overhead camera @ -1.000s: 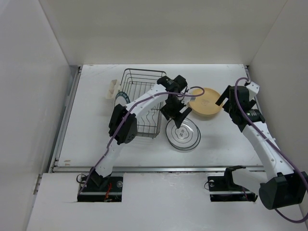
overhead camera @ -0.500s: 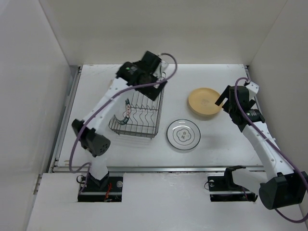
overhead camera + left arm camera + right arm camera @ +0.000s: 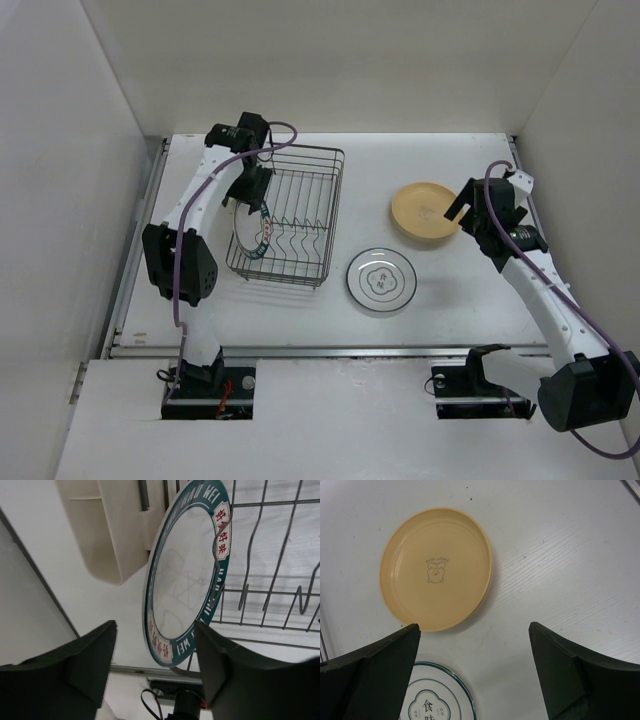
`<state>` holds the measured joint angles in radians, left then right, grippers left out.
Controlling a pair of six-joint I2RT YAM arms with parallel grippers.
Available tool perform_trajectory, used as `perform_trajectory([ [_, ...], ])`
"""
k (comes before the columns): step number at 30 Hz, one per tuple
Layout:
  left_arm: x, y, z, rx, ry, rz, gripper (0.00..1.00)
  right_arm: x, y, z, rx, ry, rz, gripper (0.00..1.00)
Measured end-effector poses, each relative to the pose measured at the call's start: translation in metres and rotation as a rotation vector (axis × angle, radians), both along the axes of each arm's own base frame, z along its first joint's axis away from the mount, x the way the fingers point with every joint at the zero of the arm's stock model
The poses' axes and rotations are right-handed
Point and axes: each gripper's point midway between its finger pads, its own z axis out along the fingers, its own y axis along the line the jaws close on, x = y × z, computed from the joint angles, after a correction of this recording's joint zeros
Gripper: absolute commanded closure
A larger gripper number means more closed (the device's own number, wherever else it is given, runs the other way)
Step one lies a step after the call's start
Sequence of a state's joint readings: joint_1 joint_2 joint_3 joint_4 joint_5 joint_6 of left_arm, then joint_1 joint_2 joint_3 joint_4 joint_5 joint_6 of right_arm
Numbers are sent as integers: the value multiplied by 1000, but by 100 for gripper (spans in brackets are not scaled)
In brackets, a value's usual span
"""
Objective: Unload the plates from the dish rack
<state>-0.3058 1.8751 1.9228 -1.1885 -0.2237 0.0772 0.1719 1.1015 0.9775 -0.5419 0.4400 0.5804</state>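
Note:
The dark wire dish rack (image 3: pixel 300 215) holds one white plate with a dark green rim (image 3: pixel 257 230), standing on edge at its left side. My left gripper (image 3: pixel 248 188) is above that plate, open. In the left wrist view the plate (image 3: pixel 187 575) stands between my spread fingers (image 3: pixel 90 665), with the gripper (image 3: pixel 155 680) not touching it. A tan plate (image 3: pixel 425 212) and a white green-rimmed plate (image 3: pixel 381 280) lie flat on the table. My right gripper (image 3: pixel 468 212) is open and empty beside the tan plate (image 3: pixel 436 567); its own view also shows it (image 3: pixel 475 675).
The rack's cream plastic attachment (image 3: pixel 105 530) hangs on its left side, close to the standing plate. Wire divider prongs (image 3: pixel 280 580) run along the rack's base. The white flat plate (image 3: pixel 432 700) lies just near of the tan one. White walls enclose the table.
My left arm swung from over the flat white plate to the rack's far left, above the standing plate. The right arm has barely moved.

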Motion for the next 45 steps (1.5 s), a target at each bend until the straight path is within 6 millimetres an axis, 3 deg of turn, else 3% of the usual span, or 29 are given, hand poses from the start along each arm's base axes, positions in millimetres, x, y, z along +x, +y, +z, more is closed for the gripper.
perform_trajectory([
  [4, 0, 7, -18, -18, 63, 31, 69, 0, 0, -1, 0, 0, 0, 5],
  [5, 1, 8, -18, -24, 65, 38, 83, -1, 0, -2, -1, 4, 0, 5],
  [7, 0, 9, -19, -40, 70, 49, 100, -2, 0, -4, -2, 9, 0, 5],
  [13, 0, 7, -17, -73, 69, 69, 100, -2, 0, -4, -2, 8, -1, 5],
  [16, 2, 9, -6, -70, 47, 79, 100, -2, 0, -4, -2, 8, 0, 5],
  [21, 23, 10, 34, -58, -110, 96, 100, -2, 0, -5, -2, 10, -1, 5],
  [24, 30, 2, 70, -48, -245, 72, 100, -2, 0, -5, -2, 10, 0, 5],
  [29, 21, -32, 121, -157, -404, -25, 100, -2, 0, -5, -2, 10, 0, 5],
  [33, 4, -85, 134, -395, -369, -190, 100, -2, 0, -5, -2, 10, 0, 5],
  [35, -4, -116, 126, -494, -289, -287, 100, -2, 0, -5, -2, 10, 0, 5],
  [37, -13, -155, 105, -567, -175, -394, 100, -2, 0, -5, -2, 10, 0, 5],
  [41, -38, -230, 31, -610, 98, -544, 100, -2, 0, -5, -2, 11, 0, 5],
  [45, -67, -275, -35, -599, 306, -613, 100, -2, 0, -5, -2, 10, -1, 5],
])
